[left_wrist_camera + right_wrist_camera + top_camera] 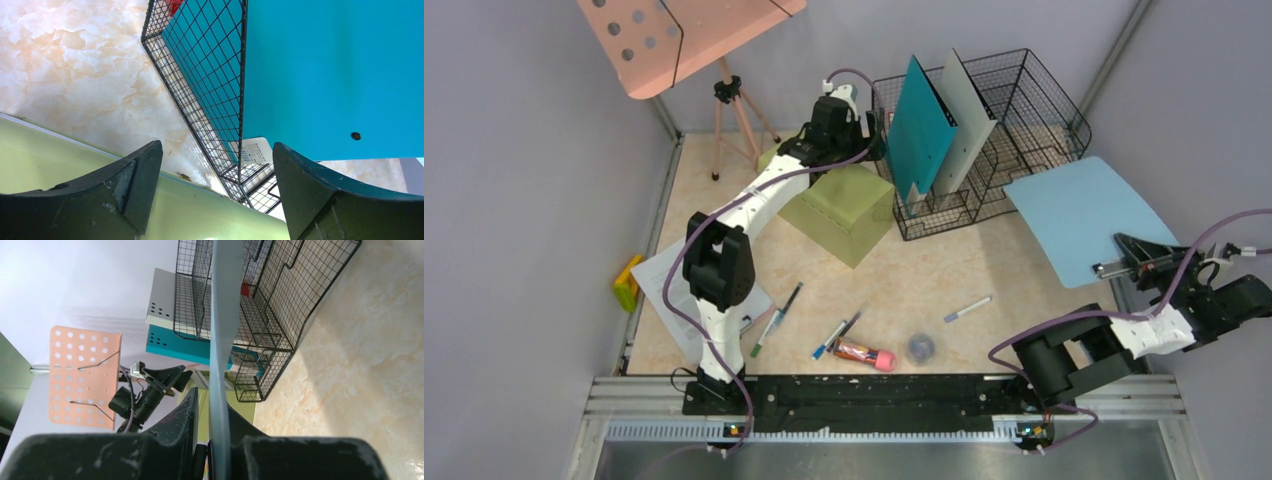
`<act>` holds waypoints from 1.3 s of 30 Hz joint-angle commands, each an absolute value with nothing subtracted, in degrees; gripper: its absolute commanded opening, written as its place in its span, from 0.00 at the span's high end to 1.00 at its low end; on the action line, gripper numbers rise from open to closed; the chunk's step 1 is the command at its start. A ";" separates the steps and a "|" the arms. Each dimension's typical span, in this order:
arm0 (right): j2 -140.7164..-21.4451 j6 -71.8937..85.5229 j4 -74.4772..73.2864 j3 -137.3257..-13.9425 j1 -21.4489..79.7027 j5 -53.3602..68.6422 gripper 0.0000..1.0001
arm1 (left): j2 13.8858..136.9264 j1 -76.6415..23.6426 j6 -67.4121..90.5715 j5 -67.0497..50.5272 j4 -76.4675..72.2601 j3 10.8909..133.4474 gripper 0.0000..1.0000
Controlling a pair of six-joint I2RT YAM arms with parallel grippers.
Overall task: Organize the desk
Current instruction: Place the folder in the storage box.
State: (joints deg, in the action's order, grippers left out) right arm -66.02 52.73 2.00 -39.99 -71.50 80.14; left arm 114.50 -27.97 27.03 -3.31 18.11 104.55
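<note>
The desk (924, 290) is a beige marble top. My left gripper (872, 130) is open and empty at the back, above the olive-green box (839, 210) and just left of a teal folder (919, 130) standing in the black wire rack (1024, 110). In the left wrist view, my left gripper (217, 170) has its jaws wide apart with the teal folder (325, 75) at upper right. My right gripper (1124, 262) is shut on the near edge of a light-blue folder (1079, 215) at the right. In the right wrist view, my right gripper (220, 435) grips the light-blue folder (222, 340) edge-on.
A grey folder (969, 115) stands beside the teal one. Several pens, such as a blue-capped pen (967, 308), a red-and-pink tube (864, 352) and a small dark round thing (921, 347) lie near the front. Paper (664, 285) and a yellow object (627, 283) lie at left. A pink music stand (684, 35) stands at the back left.
</note>
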 commanded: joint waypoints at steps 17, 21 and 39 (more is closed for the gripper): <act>-63.36 40.87 -17.34 -44.83 -72.86 88.13 1.00 | 111.89 -28.11 26.82 -2.61 19.71 103.75 0.14; -63.45 38.92 -20.12 -46.10 -73.56 88.63 1.00 | 111.97 -28.11 26.72 -2.52 19.70 103.77 0.14; -66.74 48.74 -0.53 -40.93 -72.98 84.49 1.00 | 112.84 -28.11 27.15 -2.88 19.64 104.33 0.14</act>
State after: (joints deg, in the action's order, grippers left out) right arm -66.26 44.60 -8.93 -41.63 -73.32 84.07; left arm 114.50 -27.97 27.05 -3.18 18.11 104.55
